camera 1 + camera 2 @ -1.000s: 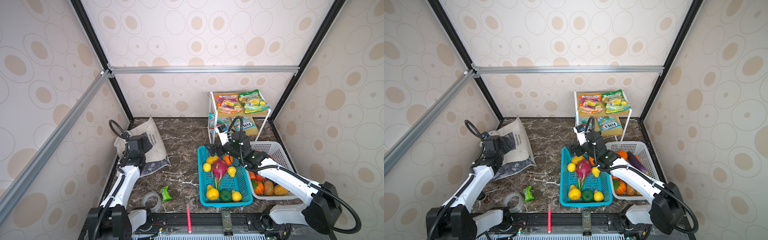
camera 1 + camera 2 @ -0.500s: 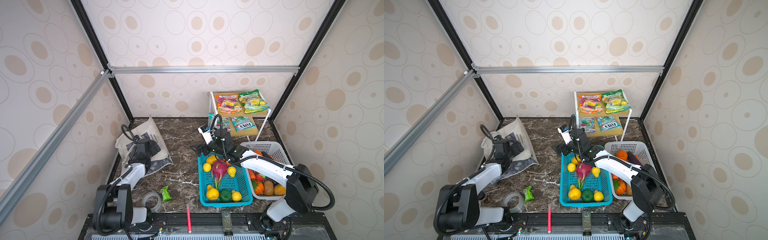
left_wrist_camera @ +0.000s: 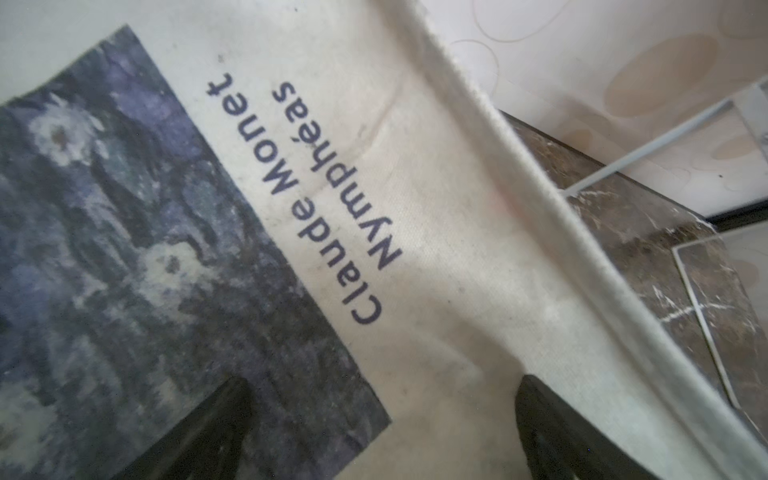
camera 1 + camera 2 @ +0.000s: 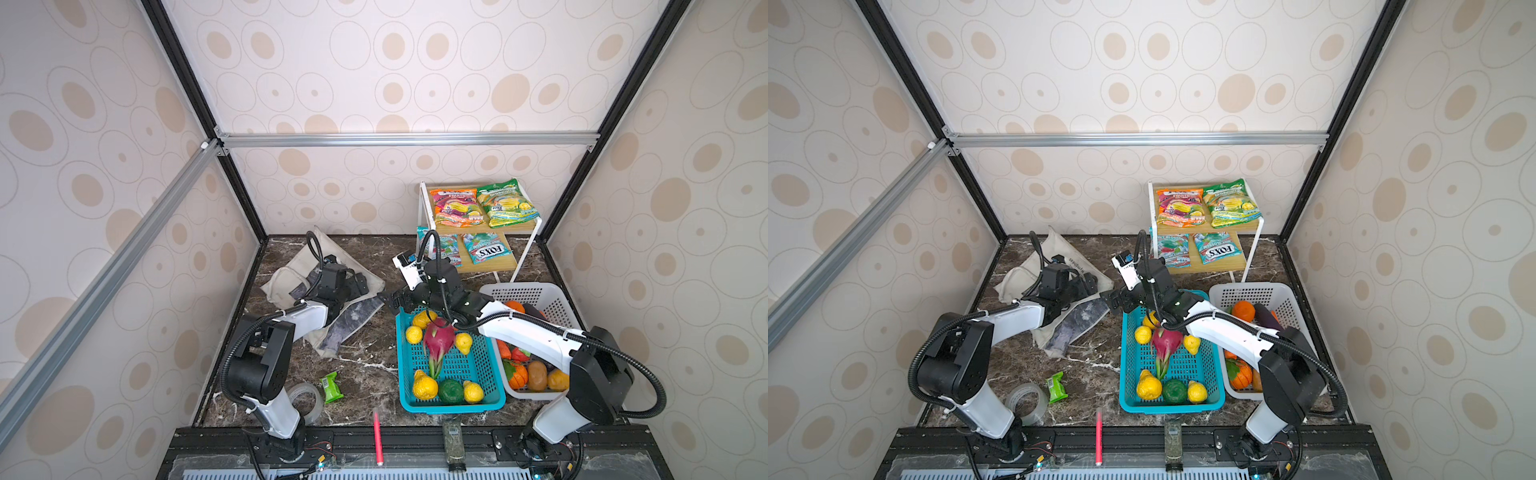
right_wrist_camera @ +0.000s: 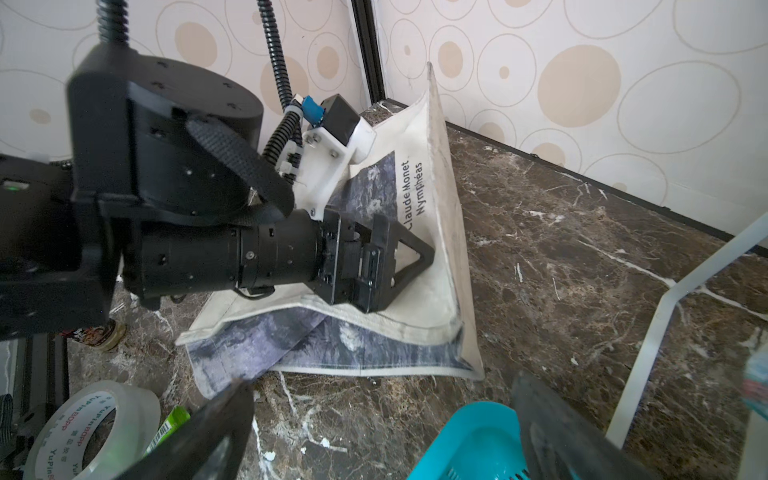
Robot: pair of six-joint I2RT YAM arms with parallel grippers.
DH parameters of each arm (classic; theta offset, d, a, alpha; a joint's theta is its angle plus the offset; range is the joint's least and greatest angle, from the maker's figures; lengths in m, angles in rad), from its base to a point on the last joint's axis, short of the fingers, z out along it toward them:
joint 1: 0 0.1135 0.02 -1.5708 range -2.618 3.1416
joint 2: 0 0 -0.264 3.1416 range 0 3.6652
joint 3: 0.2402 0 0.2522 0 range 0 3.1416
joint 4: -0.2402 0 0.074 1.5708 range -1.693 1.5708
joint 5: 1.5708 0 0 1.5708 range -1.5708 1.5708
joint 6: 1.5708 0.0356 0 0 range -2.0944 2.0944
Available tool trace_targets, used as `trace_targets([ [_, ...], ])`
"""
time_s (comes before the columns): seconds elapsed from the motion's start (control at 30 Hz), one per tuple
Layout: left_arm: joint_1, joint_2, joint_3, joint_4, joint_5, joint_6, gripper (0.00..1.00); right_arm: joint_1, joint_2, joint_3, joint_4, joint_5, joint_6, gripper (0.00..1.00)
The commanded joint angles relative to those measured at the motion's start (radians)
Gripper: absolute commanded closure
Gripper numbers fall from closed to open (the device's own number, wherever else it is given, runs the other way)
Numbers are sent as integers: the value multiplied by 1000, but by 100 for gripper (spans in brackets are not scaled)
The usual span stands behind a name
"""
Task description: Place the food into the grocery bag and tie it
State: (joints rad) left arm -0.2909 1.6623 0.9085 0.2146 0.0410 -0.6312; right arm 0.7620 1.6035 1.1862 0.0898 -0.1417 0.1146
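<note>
The grocery bag [image 4: 291, 270] [image 4: 1017, 274] lies flat and crumpled on the marble at the back left, its printed panel up [image 3: 436, 208] [image 5: 440, 232]. My left gripper [image 4: 359, 284] [image 4: 1088, 284] [image 3: 382, 399] [image 5: 415, 253] is open low over the bag's cloth, holding nothing. My right gripper [image 4: 390, 299] [image 4: 1111, 301] [image 5: 382, 395] stands open and empty above the teal basket's far left corner, facing the bag. Of the food, a pink dragon fruit [image 4: 438, 336] [image 4: 1167, 338] and a dark green round fruit [image 4: 451, 390] [image 4: 1174, 390] lie in that basket. An orange-pink packet [image 4: 455, 205] and a green-yellow packet [image 4: 505, 203] rest on the rack.
The teal basket [image 4: 453, 409] [image 5: 478, 432] also holds several yellow fruits. Beside it on the right is a white basket [image 4: 523, 293] with more produce. A tape roll [image 4: 307, 399] [image 5: 91, 428], a small green packet [image 4: 331, 386] and a red pen [image 4: 377, 436] lie near the front edge.
My left gripper has swung rightward across the bag. My right gripper has moved left, from over the teal basket to its far left corner. Both stayed open.
</note>
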Motion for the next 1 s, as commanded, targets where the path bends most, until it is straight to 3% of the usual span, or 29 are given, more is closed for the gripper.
trace_targets([
  [0.0,34,-83,86,-91,-10,30,1,3,28,47,-20,-3,7,0],
  [0.2,154,-243,136,-176,18,34,1,3,39,51,-22,13,18,0],
  [0.47,375,-548,-248,-39,82,-202,1,4,54,80,-61,-20,15,0],
  [0.63,401,-567,-360,5,81,-208,1,7,59,76,-62,-22,17,0],
  [0.73,420,-536,-432,124,146,-300,11,10,55,73,-62,-24,20,0],
  [0.9,422,-496,-501,195,114,-402,17,12,39,63,-64,-14,20,0],
  [0.93,423,-484,-517,239,119,-415,21,14,38,61,-64,-10,19,0],
  [0.97,423,-466,-533,297,131,-427,36,15,35,60,-63,-7,19,0],
])
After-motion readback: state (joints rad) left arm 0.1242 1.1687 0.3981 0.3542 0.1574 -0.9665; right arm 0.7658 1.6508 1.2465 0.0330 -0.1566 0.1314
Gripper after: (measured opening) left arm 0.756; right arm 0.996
